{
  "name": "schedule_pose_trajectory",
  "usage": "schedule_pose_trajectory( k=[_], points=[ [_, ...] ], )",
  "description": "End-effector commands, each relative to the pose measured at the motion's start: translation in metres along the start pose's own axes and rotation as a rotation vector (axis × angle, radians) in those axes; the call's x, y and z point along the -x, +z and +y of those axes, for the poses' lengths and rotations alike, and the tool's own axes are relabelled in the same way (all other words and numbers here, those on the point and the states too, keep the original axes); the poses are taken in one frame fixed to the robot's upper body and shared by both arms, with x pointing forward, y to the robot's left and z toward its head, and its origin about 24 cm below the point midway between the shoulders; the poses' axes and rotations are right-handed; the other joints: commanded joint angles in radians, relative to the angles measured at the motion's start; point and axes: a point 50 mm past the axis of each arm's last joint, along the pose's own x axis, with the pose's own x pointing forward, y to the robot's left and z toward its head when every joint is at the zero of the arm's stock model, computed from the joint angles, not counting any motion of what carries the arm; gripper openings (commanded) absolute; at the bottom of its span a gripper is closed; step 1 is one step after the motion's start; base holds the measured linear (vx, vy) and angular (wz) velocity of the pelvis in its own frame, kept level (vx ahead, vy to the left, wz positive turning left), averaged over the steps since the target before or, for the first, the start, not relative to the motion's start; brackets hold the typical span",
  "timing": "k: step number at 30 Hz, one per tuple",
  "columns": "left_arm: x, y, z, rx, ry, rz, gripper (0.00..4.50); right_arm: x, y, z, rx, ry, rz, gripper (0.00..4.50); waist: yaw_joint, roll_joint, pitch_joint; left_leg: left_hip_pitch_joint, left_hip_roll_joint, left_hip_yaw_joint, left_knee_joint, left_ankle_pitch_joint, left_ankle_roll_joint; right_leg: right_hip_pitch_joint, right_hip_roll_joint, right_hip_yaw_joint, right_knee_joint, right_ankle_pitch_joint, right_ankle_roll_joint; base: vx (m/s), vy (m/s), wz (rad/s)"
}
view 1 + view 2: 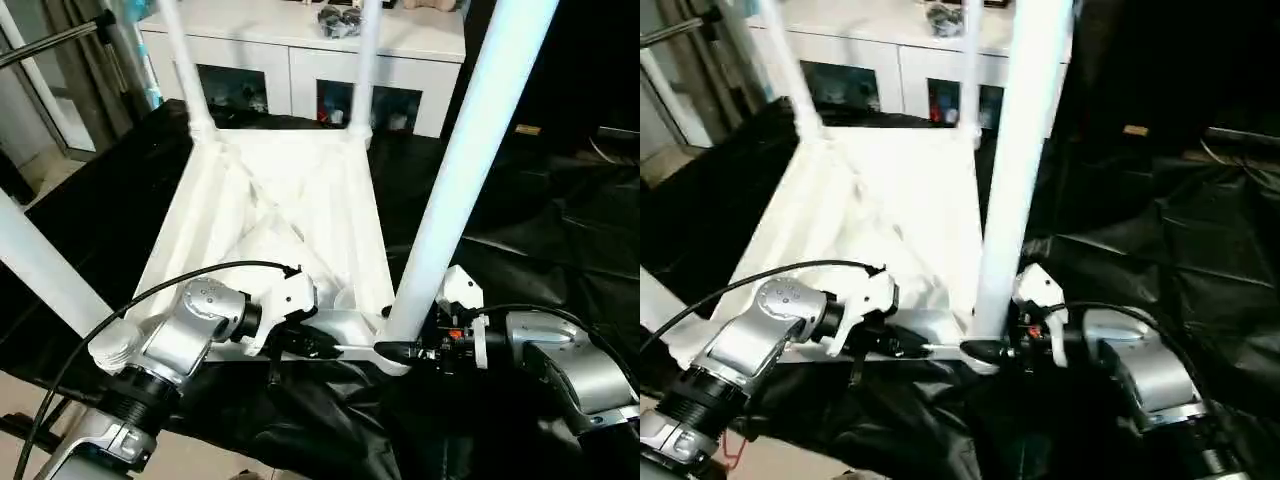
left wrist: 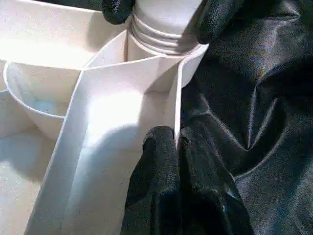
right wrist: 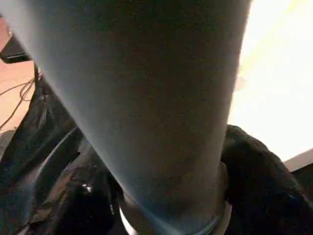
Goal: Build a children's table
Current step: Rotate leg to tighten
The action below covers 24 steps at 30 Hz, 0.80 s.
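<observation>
Tabletop (image 1: pixel 290 200) lies upside down on black sheeting (image 1: pixel 560 250). Left gripper (image 2: pixel 177 139) is pinched together on its near rim; right gripper (image 1: pixel 400 352) clasps the near right leg (image 1: pixel 470 160) at its socket.

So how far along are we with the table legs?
All four legs stand in the upturned tabletop. The left gripper is shut on the tabletop's near rim. The right gripper has its jaws around the base of the near right leg, where threads show above the socket. Left: seating that leg, then flipping the table.
</observation>
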Motion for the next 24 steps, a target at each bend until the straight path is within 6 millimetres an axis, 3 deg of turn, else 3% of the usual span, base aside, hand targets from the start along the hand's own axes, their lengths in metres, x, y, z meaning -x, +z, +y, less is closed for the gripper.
schedule_pose_trajectory(
  k=[1, 6, 8, 10, 11, 13, 14, 15, 20, 21, 24],
  points=[
    [-0.008, 0.012, -0.001, -0.042, -0.008, -0.044, 0.00, -0.016, -0.002, 0.015, -0.011, 0.110, -0.003, 2.67, -0.004, -0.013, -0.053, 0.013, 0.032, -0.009, -0.061, -0.210, 0.049, 0.041, -0.039, 0.028, -0.058, -0.198, -0.225, 0.000, 0.000, 0.00],
    [-0.013, 0.016, 0.004, -0.019, 0.063, -0.080, 0.00, -0.018, -0.006, 0.016, -0.053, 0.069, -0.039, 2.61, -0.002, -0.013, -0.054, 0.013, 0.032, -0.009, -0.060, -0.201, 0.053, 0.040, -0.038, 0.027, -0.056, -0.179, -0.230, 0.000, 0.000, 0.00],
    [-0.014, 0.018, 0.005, -0.012, 0.082, -0.087, 0.00, -0.019, -0.007, 0.015, -0.062, 0.042, -0.049, 2.61, -0.003, -0.012, -0.050, 0.013, 0.031, -0.010, -0.063, -0.230, 0.044, 0.039, -0.039, 0.027, -0.062, -0.222, -0.220, 0.000, 0.000, 0.00],
    [-0.020, 0.024, 0.012, 0.017, 0.166, -0.107, 0.00, -0.028, -0.014, 0.004, -0.105, -0.127, -0.071, 2.60, -0.007, -0.015, -0.048, 0.014, 0.030, -0.011, -0.066, -0.261, 0.028, 0.036, -0.042, 0.027, -0.068, -0.281, -0.208, 0.000, 0.000, 0.00],
    [-0.023, 0.027, 0.014, 0.027, 0.196, -0.112, 0.00, -0.032, -0.016, -0.001, -0.119, -0.194, -0.075, 2.59, -0.011, -0.013, -0.045, 0.016, 0.028, -0.012, -0.068, -0.284, 0.011, 0.030, -0.043, 0.026, -0.075, -0.341, -0.193, 0.000, 0.000, 0.00],
    [-0.030, 0.031, 0.019, 0.056, 0.266, -0.126, 0.00, -0.044, -0.021, -0.010, -0.160, -0.327, -0.075, 2.58, -0.022, -0.014, -0.045, 0.009, 0.024, -0.018, -0.072, -0.301, -0.006, 0.036, -0.042, 0.022, -0.079, -0.402, -0.163, -0.065, -0.001, -0.06],
    [-0.033, 0.033, 0.020, 0.068, 0.289, -0.133, 0.00, -0.049, -0.022, -0.013, -0.176, -0.363, -0.072, 2.57, -0.031, -0.013, -0.042, 0.015, 0.022, -0.019, -0.072, -0.331, -0.015, 0.027, -0.041, 0.021, -0.086, -0.446, -0.151, -0.052, 0.000, -0.05],
    [-0.034, 0.033, 0.020, 0.074, 0.298, -0.136, 0.00, -0.051, -0.022, -0.013, -0.183, -0.377, -0.070, 2.56, -0.037, -0.016, -0.041, 0.017, 0.020, -0.021, -0.071, -0.352, -0.013, 0.028, -0.042, 0.018, -0.093, -0.496, -0.132, 0.000, 0.000, 0.00],
    [-0.051, 0.038, 0.016, 0.102, 0.341, -0.143, 0.00, -0.079, -0.014, -0.014, -0.236, -0.490, -0.078, 2.56, -0.050, -0.009, -0.040, 0.015, 0.018, -0.026, -0.075, -0.379, -0.014, 0.022, -0.039, 0.015, -0.104, -0.549, -0.096, 0.000, 0.000, 0.00],
    [-0.051, 0.038, 0.016, 0.102, 0.341, -0.143, 0.00, -0.079, -0.014, -0.014, -0.236, -0.490, -0.078, 3.12, -0.053, -0.009, -0.039, 0.017, 0.018, -0.027, -0.075, -0.393, -0.015, 0.020, -0.038, 0.014, -0.107, -0.557, -0.091, 0.000, 0.000, 0.00],
    [-0.059, 0.040, 0.012, 0.100, 0.314, -0.150, 0.00, -0.089, -0.009, -0.009, -0.238, -0.460, -0.100, 3.43, -0.057, -0.011, -0.041, 0.015, 0.019, -0.029, -0.077, -0.402, -0.007, 0.022, -0.038, 0.013, -0.107, -0.545, -0.091, 0.000, 0.000, 0.00]
  ],
)
